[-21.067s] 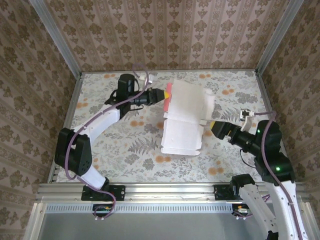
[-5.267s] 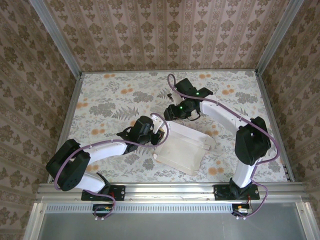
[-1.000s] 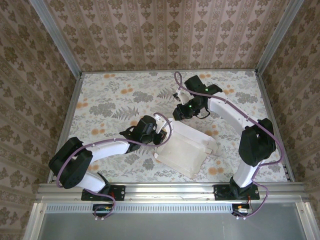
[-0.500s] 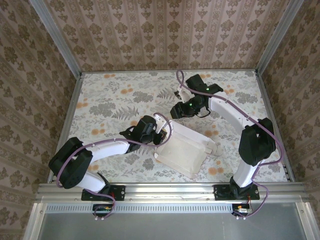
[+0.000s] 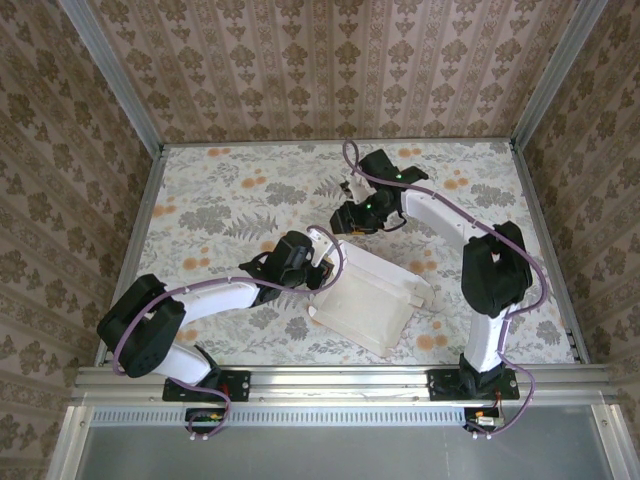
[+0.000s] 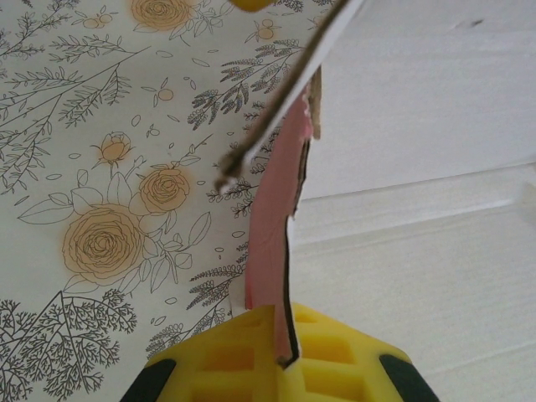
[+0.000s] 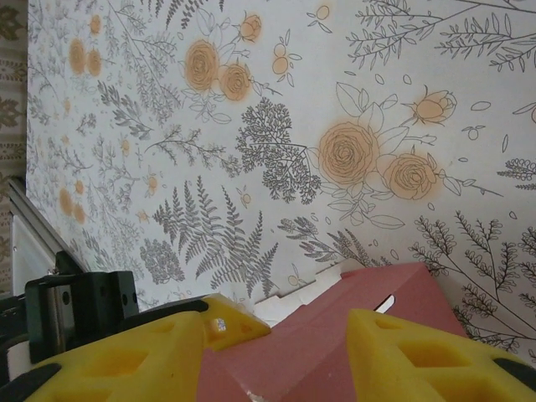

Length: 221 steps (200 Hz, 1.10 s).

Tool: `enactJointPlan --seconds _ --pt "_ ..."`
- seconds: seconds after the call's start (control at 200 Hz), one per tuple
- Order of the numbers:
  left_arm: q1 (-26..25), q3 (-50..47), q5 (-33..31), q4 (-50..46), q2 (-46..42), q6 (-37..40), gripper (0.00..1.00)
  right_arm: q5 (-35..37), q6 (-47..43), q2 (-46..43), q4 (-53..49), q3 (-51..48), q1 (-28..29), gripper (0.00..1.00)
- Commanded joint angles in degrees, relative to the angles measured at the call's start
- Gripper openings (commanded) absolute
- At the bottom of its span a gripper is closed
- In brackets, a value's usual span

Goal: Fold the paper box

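The paper box (image 5: 372, 300) lies near the middle of the table with its pale face up and its walls partly raised. My left gripper (image 5: 318, 270) is at its left edge. In the left wrist view, the left gripper (image 6: 289, 356) is shut on a thin pink flap (image 6: 275, 226) of the paper box (image 6: 419, 151). My right gripper (image 5: 342, 222) hovers just past the box's far left corner. In the right wrist view, the right gripper (image 7: 293, 339) has its yellow fingers (image 7: 213, 322) apart, and a pink panel of the paper box (image 7: 335, 335) shows between them.
The floral table (image 5: 220, 200) is enclosed by patterned walls on three sides. A metal rail (image 5: 330, 380) runs along the near edge. There is bare cloth to the left of the box and at the far right.
My right gripper has partly closed and moved over to the box's far side. The left gripper and the box have come down, and the box now lies flat.
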Motion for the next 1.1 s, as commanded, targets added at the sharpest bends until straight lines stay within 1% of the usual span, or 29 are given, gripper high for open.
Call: enactJointPlan --seconds 0.0,0.085,0.29,0.605,0.905,1.005,1.1 --pt "-0.32 -1.27 -1.06 -5.43 1.35 0.11 0.00 -1.24 -1.85 0.17 -2.76 1.97 0.44 0.50" --pt "-0.27 -1.13 -0.95 -5.34 1.67 0.07 0.00 -2.37 -3.75 -0.18 -4.12 1.89 0.43 0.50" --pt "-0.26 -0.86 -0.88 -5.39 1.86 0.13 0.00 -2.51 -7.79 -0.80 -8.08 1.85 0.43 0.49" --pt "-0.30 -0.69 -0.86 -5.54 1.96 0.18 0.00 -4.24 -10.15 -1.95 -9.53 0.66 -0.31 0.45" --pt "-0.27 -0.54 -0.82 -5.30 2.51 0.22 0.00 -9.25 -12.05 -3.31 -10.50 -0.26 -2.18 0.41" --pt "-0.25 -0.48 -0.71 -5.24 2.54 0.33 0.00 -9.12 -13.12 -3.01 -12.00 0.47 -2.20 0.40" --pt "-0.40 -0.33 -0.40 -5.34 2.52 0.48 0.00 -6.68 -12.64 -3.06 -11.77 0.22 -2.24 0.42"
